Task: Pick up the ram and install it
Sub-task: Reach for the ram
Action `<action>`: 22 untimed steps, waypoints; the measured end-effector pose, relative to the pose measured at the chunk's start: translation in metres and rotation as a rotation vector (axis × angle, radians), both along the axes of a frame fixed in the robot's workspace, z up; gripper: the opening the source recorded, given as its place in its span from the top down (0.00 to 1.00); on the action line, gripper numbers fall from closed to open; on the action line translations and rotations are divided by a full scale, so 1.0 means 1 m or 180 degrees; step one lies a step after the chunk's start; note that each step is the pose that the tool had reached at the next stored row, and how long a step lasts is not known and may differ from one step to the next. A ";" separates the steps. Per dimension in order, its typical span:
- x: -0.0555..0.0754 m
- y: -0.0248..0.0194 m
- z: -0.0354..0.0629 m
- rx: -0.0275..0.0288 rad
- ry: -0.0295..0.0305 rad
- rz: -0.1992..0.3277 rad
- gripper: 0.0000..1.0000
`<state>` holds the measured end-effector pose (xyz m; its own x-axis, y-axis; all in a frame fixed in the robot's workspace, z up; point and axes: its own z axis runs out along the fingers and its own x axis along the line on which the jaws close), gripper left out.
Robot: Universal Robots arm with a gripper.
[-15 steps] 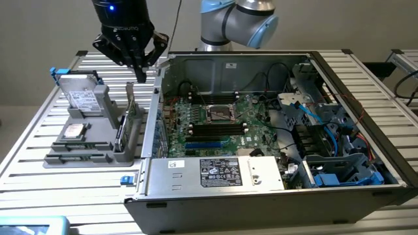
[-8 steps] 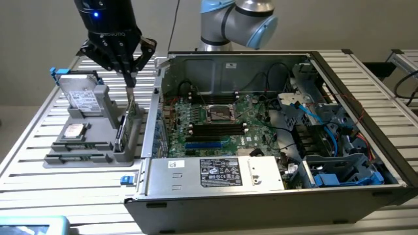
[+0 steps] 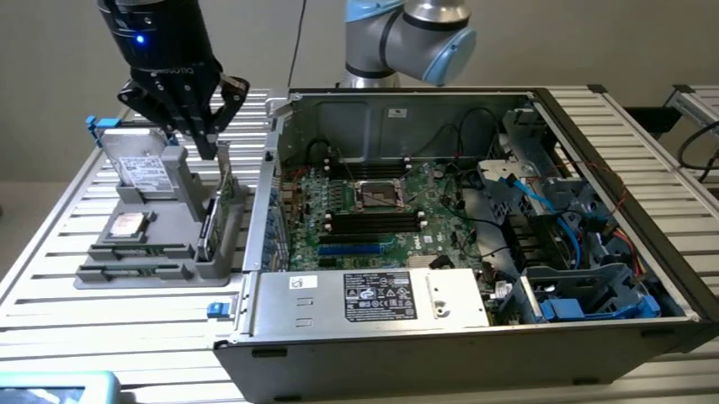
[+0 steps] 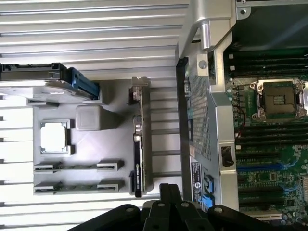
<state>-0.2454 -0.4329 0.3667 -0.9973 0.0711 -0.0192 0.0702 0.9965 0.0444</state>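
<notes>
Slatted aluminium table, open PC case on the exterior view's right, grey fixture tray just beside it on the left. You've got the gripper hanging over the tray's case-side edge, above the upright expansion card and not touching it. Fingers look pressed together, nothing between them. Ram sits edge-up in a holder near the tray's front edge, with a second holder right next to it, both apart from the gripper. Hard drive and processor chip are in the same tray. Inside the case, the motherboard has its black memory slots just beside the CPU socket.
</notes>
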 end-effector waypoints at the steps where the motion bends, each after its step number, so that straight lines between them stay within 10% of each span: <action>1: -0.003 -0.0001 -0.0005 0.0000 0.0001 0.0000 0.89; 12: -0.036 -0.0054 -0.0061 -0.0005 0.0022 -0.0001 0.89; 22: -0.051 -0.0103 -0.0126 -0.0030 0.0096 0.0006 0.89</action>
